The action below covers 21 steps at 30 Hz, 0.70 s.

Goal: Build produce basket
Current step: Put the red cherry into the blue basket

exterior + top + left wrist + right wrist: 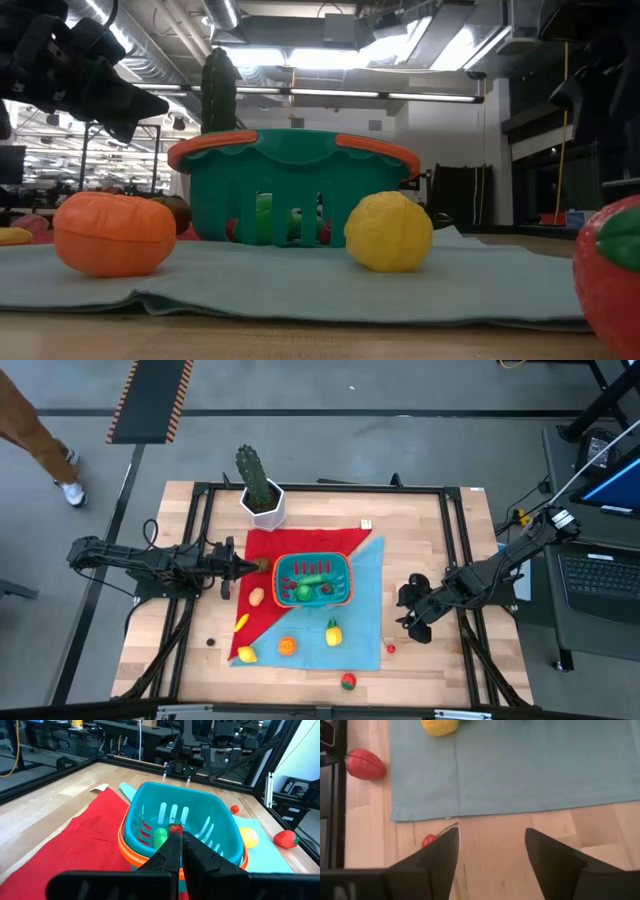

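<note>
Teal plastic, slotted and orange-rimmed, the small rectangular basket (313,580) sits where the red cloth (290,550) meets the light blue cloth (362,605) on my wooden table (420,520). I see green and red toy produce (312,586) inside it. My left gripper (262,566) hangs just beside the basket's left rim, fingers (172,851) clenched together on nothing. My right gripper (408,622) hovers over bare wood off the blue cloth's right edge, fingers (432,857) spread apart and empty, near a small red cherry (428,840). A yellow toy fruit (333,632), an orange one (287,646) and a strawberry (348,681) lie outside the basket.
</note>
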Motion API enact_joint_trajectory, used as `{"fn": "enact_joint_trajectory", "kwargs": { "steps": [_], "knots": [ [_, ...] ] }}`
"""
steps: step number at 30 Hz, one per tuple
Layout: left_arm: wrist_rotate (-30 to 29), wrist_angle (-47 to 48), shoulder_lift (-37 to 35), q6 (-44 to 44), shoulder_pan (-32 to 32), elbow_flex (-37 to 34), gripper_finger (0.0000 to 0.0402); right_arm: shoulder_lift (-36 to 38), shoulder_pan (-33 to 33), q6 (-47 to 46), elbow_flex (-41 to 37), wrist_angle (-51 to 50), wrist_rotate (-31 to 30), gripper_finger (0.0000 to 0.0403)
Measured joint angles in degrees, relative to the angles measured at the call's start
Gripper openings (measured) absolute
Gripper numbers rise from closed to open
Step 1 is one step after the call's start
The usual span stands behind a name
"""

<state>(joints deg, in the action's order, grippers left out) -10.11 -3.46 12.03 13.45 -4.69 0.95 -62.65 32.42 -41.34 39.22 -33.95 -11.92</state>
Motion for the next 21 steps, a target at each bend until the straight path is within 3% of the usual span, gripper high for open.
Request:
{"fn": "enact_joint_trajectory", "kwargs": {
  "steps": [10, 21],
  "knots": [
    [0.0, 0.0, 0.0, 0.1, 0.0, 0.0, 0.0008, -3.2, 2.3, 4.1, 0.0, 7.3, 0.1, 0.0223],
    [0.1, 0.2, 0.0, 2.5, 0.0, 0.0, 0.0008, -13.3, 7.4, -2.3, 5.7, 6.3, 3.5, 0.0171]
  ]
}}
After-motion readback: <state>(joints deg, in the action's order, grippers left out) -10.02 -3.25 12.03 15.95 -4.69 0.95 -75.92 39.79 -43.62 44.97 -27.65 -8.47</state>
